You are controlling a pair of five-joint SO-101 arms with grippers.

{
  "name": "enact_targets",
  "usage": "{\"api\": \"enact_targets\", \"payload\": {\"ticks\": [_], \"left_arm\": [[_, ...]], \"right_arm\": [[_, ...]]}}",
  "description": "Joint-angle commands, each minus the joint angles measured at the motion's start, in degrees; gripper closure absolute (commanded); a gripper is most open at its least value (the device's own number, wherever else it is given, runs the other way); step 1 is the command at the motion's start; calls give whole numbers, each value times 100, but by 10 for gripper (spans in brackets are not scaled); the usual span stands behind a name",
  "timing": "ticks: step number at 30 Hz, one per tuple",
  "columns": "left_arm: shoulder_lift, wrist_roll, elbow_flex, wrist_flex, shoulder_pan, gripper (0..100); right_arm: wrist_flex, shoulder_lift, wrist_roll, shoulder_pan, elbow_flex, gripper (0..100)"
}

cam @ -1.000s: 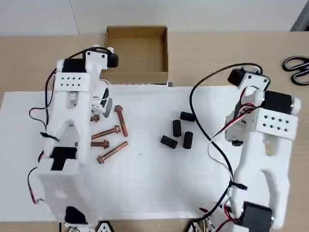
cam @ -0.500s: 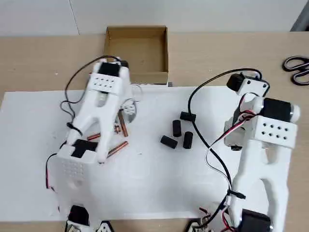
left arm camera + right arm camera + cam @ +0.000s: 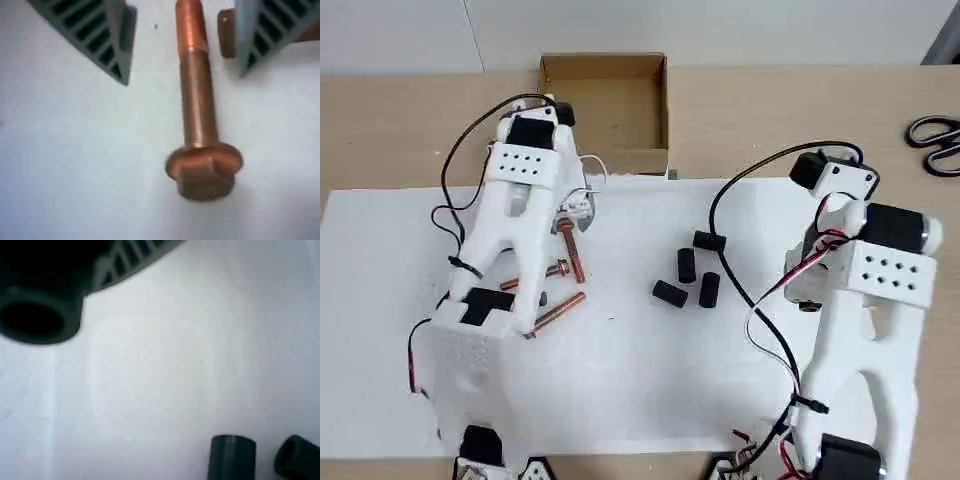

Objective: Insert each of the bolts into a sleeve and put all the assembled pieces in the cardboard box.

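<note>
A copper bolt (image 3: 200,125) lies on the white sheet between the two grey fingers (image 3: 100,35) of my left gripper (image 3: 572,215), which is open and straddles the shank. This bolt (image 3: 570,248) is the top one of several copper bolts, others (image 3: 558,312) lying beside the left arm. Several black sleeves (image 3: 686,265) sit mid-sheet. My right gripper (image 3: 809,298) hangs at the right side of the sheet, shut on a black sleeve (image 3: 37,315). The four loose sleeves (image 3: 232,457) lie farther off on the sheet. The cardboard box (image 3: 603,62) stands at the back.
Scissors (image 3: 935,140) lie at the far right on the wooden table (image 3: 770,110). The white sheet (image 3: 640,380) is bare in front of the parts. Cables loop from both arms over the sheet.
The left arm swung right from the sheet's left side, then drew back a little, and its gripper now sits over the top bolt. The right arm shifted slightly, still holding its sleeve.
</note>
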Motion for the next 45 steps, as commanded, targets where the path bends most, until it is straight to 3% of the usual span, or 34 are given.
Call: {"api": "enact_targets", "payload": {"ticks": [1,30,36,45], "left_arm": [[-53,9,-171,-185,-53,867],[1433,9,-813,-255,-53,867],[1433,9,-822,-255,-44,998],[1415,0,-831,-176,-35,995]], "right_arm": [[40,-180,26,57,-18,995],[57,-215,26,57,-18,995],[66,-215,35,57,-18,995],[66,-215,26,48,-18,995]]}}
